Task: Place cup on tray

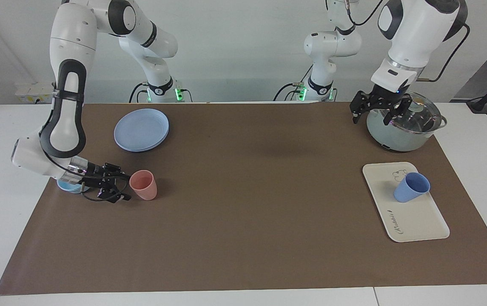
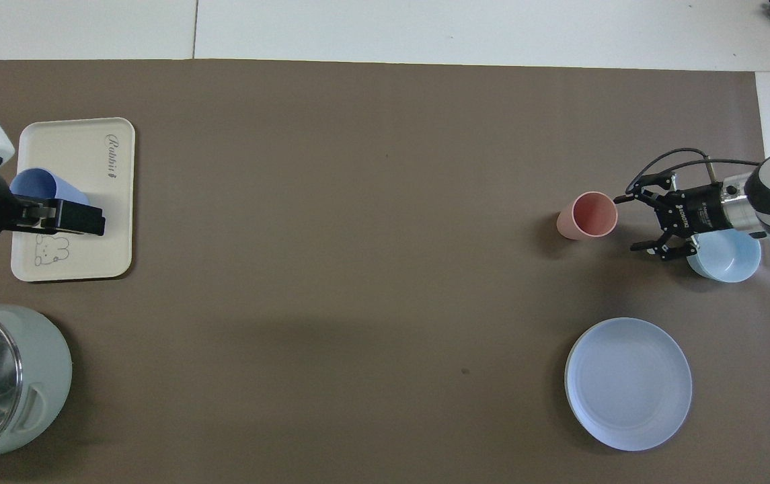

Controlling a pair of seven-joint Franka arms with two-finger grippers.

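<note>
Facing view: cup [image 1: 411, 187] upright on tray [image 1: 417, 221]; L gripper [image 1: 378, 114] & R gripper [image 1: 115, 189] both open, empty; retract w/o bumping pot [image 1: 405, 127].

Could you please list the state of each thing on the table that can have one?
cup: upright on the tray, free.
pink cup: upright on the mat, free.
pot: glass lid on.
bowl: empty as far as visible.
plate: empty.
left gripper: raised beside the pot, jaws open.
right gripper: beside the pink cup, jaws open.

Two high cameras face each other over one table [image 1: 243, 263].
</note>
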